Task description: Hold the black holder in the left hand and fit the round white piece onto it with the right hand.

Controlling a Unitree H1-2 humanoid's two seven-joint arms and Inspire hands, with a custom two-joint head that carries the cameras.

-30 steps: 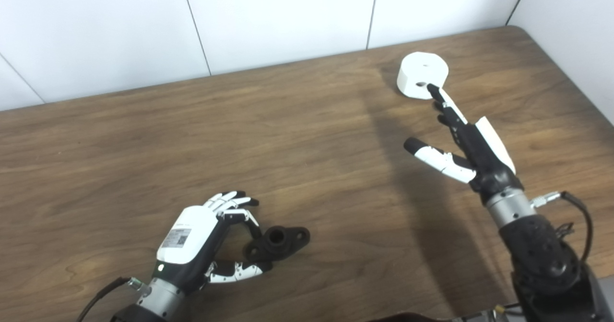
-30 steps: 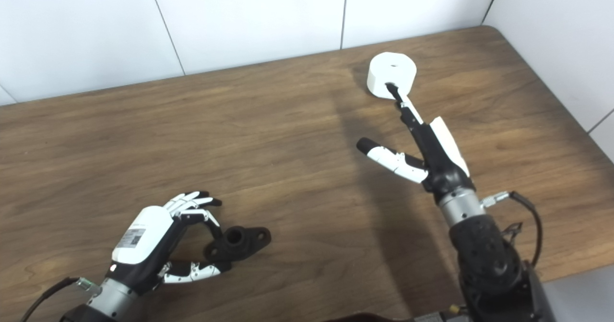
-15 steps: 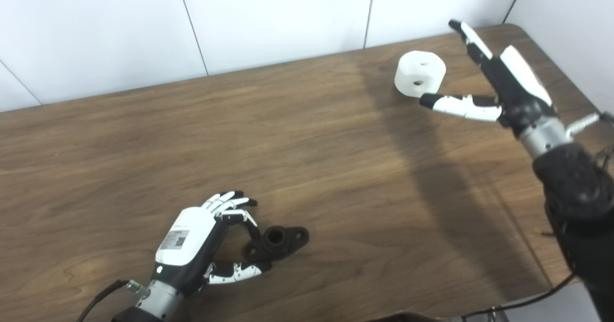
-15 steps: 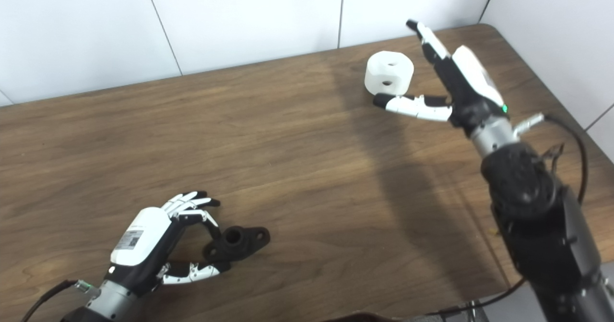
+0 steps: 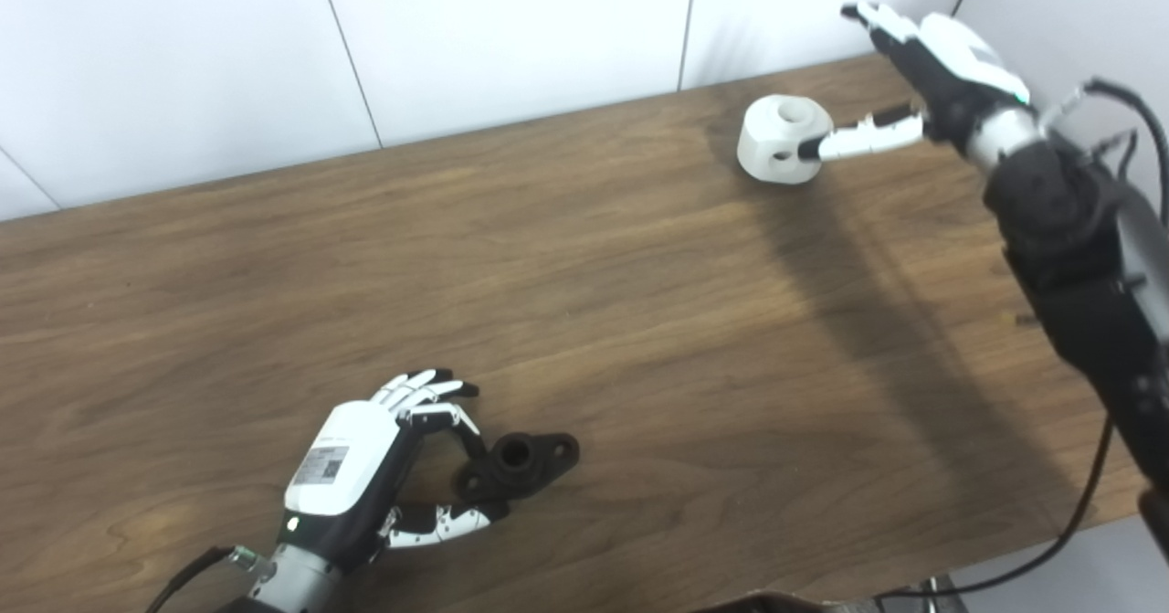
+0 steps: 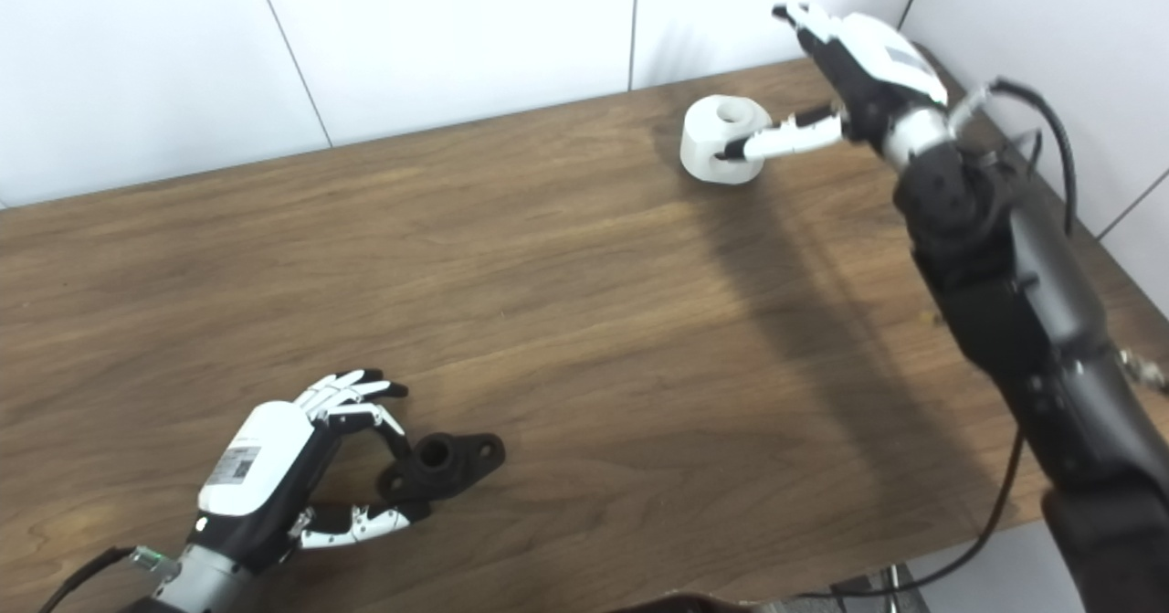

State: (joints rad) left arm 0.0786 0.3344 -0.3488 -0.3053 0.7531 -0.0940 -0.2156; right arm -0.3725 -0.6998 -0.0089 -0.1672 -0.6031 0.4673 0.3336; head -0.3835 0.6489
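The task was at its opening stage. Neither part had been lifted, and the fitting itself was all still to do.

At the lower left of the frame the left hand point(image 5: 352, 471) lay on the table point(image 5: 584, 321) with its fingers point(image 5: 429, 392) curled over and its thumb stretched beneath the near end of the holder point(image 5: 519, 463). The fingertips and thumb looked to touch the holder's left end, but the pictures did not settle whether they gripped it or merely bracketed it; it still rested flat on the wood.

At the upper right the white piece point(image 5: 781, 136) sat on the table near the back edge, well apart from the holder. The right hand point(image 5: 922, 65) was spread wide, holding nothing: its thumb reached left to touch the piece's right side, while the other fingers pointed up and away above it, clear of the top. A closing grasp was probably next, then a carry across to the holder.
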